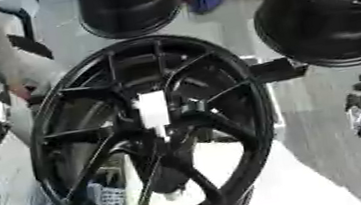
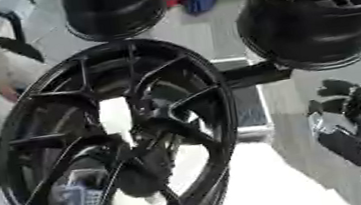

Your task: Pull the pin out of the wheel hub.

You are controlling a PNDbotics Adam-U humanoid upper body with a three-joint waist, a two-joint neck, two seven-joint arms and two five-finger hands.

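Site: workshop | evidence: several black wheel rims [image 1: 153,133] [image 2: 317,9] [image 1: 129,5] standing about on grey floor [image 1: 330,139]

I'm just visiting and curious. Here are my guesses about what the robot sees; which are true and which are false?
1. The big wheel in the middle is black. True.
2. A white piece sits at its hub. True.
3. The robot's right hand is holding the white piece. False: the hand is off to the right, apart from the wheel.
4. This is the only wheel in view. False: a second black wheel and a third black wheel lie beyond it.
5. The wheel's spokes are bright red. False: they are black like the rim.
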